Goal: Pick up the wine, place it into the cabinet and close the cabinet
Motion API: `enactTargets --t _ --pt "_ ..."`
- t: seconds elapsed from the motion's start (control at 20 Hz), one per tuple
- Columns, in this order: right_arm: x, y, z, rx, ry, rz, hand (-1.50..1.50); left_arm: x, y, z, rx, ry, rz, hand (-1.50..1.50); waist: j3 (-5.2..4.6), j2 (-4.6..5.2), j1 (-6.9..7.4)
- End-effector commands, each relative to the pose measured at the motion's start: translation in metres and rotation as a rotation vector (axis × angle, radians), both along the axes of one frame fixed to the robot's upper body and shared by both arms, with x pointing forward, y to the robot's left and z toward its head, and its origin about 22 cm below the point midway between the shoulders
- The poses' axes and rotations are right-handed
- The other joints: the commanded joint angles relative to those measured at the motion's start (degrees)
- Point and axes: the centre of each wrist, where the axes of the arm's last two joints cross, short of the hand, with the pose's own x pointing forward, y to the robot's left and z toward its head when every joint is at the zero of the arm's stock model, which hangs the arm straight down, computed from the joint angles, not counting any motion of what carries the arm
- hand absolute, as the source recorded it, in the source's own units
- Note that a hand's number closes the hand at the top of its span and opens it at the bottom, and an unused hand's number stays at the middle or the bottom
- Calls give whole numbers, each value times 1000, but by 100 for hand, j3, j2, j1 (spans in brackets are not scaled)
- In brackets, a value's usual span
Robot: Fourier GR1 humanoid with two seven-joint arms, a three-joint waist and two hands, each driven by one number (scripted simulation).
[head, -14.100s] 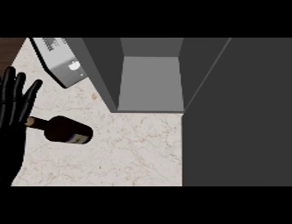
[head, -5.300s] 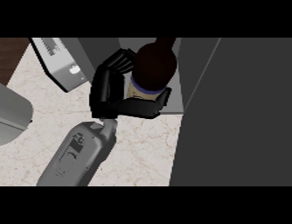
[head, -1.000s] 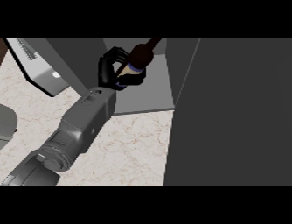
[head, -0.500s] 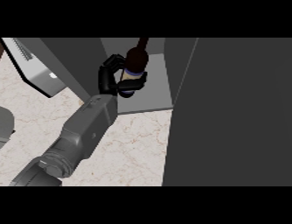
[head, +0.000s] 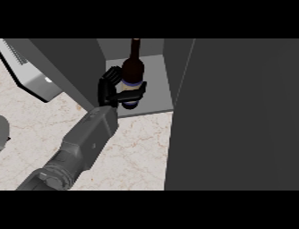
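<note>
At the back edge of the pale marbled stone counter (head: 145,147), inside the open grey cabinet (head: 153,71), the robot's left hand (head: 113,89), black and reaching up from a grey forearm, has its fingers and thumb curled round the dark glass wine bottle with a pale label (head: 133,80). The bottle stands roughly upright, neck up, over the cabinet's floor near its front lip; whether its base already touches that floor cannot be told from the head view. The right hand does not show. A grey box-shaped appliance (head: 30,67) sits at the counter's back left corner, beside the cabinet's left wall, and the broad dark cabinet door (head: 245,112) stands open at the right. Judging by this, the placing step is nearly done: doing it well means lowering the bottle straight until it rests flat, well clear of the front lip, then opening the fingers and drawing the hand out without brushing the neck, leaving room for the door to swing shut.
</note>
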Motion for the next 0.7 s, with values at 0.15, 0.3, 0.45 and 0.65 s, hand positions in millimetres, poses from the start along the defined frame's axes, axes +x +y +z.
enactTargets --t 0.15,0.3,0.45,0.65 --pt "-3 0 -5 5 4 32 -150 -12 7 -17 -50 47 -2 150 -3 -7 -157" --pt "5 6 2 13 -2 54 -150 -27 15 -36 -2 46 3 150 -10 4 -187" --pt "-8 -1 -1 17 -18 77 -150 -28 16 -37 -24 43 39 150 -4 14 -297" --pt "0 7 1 2 5 81 -150 -22 13 -30 4 57 56 150 -14 20 -358"
